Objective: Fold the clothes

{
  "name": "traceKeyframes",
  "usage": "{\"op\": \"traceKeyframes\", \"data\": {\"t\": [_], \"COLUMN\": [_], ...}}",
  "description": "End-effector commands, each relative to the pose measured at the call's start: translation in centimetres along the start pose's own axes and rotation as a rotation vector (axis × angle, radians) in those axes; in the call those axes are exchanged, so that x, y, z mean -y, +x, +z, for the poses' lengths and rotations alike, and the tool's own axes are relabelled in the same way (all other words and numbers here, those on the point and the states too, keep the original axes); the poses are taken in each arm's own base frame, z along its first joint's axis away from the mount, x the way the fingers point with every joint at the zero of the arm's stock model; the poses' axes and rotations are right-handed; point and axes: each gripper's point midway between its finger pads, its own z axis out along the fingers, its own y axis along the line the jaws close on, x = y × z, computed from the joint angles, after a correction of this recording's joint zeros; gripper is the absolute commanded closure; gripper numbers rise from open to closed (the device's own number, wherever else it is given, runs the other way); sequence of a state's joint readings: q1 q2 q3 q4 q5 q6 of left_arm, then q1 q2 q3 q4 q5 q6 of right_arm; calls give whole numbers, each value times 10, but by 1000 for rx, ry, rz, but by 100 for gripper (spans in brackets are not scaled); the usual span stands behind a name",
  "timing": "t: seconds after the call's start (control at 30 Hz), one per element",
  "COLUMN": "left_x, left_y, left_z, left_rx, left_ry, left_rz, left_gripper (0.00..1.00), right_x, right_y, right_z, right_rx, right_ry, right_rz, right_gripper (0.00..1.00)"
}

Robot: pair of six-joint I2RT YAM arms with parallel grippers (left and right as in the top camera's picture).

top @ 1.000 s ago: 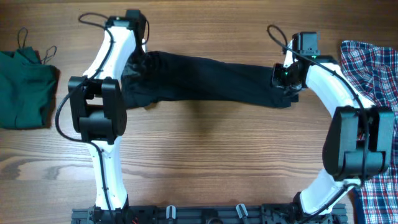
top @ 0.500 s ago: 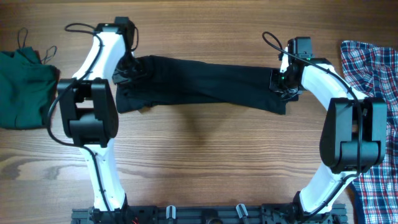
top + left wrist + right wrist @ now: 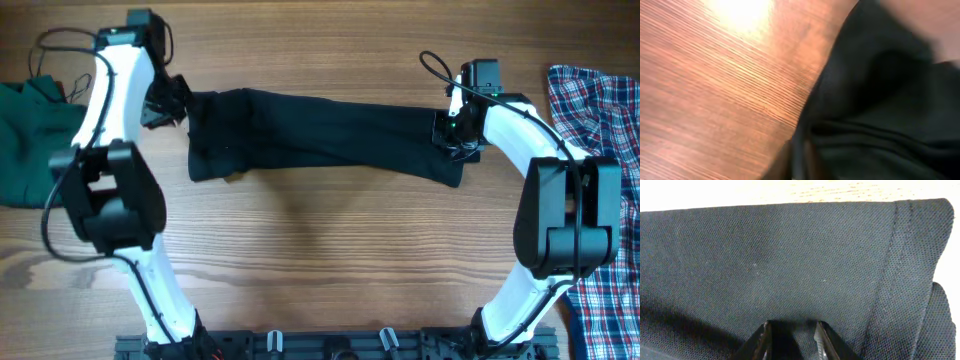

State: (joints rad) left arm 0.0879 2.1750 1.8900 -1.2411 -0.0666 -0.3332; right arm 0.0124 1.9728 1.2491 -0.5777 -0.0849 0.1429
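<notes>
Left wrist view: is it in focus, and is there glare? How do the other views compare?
Left wrist: blurred throughout, with strong glare on the table; the shirt is a dark shape without texture. Right wrist: sharp, the shirt's weave and hem stitching are clear, but the table strip at top is washed out. Overhead: sharp and evenly lit.

Black shirt (image 3: 790, 255): matt, fine-knit cloth. Table (image 3: 320, 260): smooth wood, visible grain.
</notes>
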Motion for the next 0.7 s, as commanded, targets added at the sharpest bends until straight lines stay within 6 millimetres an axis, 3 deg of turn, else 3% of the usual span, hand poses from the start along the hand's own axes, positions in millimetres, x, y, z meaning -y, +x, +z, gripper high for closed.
{"op": "traceKeyframes", "data": {"t": [0.0,0.03,0.07,0.1,0.13,0.2,0.3,0.43,0.57,0.63,0.67], "left_x": [8,8,6,3,0,-5,-12,0,30,48,65], "left_y": [-8,-8,-9,-12,-15,-19,-21,-23,-29,-18,-8], "left_z": [-46,-46,-46,-47,-49,-49,-49,-60,-118,-123,-118], "left_rx": [115,115,115,116,116,108,107,122,275,281,268], "left_ry": [43,43,44,60,91,124,122,204,355,359,354], "left_rz": [-11,-12,-18,-54,-78,-113,-140,-129,-25,68,152], "left_gripper": [64,43,31,21,20,0,0,0,0,1,0], "right_x": [12,12,12,9,7,7,6,-3,-25,-27,-16], "right_y": [12,12,12,12,10,10,10,-18,-68,-75,-72], "right_z": [15,15,15,15,15,15,15,-1,-86,-112,-126], "right_rx": [-46,-46,-46,-43,-39,-37,-37,37,196,240,248], "right_ry": [47,47,47,31,19,19,16,-16,-77,-75,-15], "right_rz": [6,6,6,5,5,5,5,-81,-104,-102,-64], "right_gripper": [45,36,25,18,15,10,7,1,1,0,0]}}
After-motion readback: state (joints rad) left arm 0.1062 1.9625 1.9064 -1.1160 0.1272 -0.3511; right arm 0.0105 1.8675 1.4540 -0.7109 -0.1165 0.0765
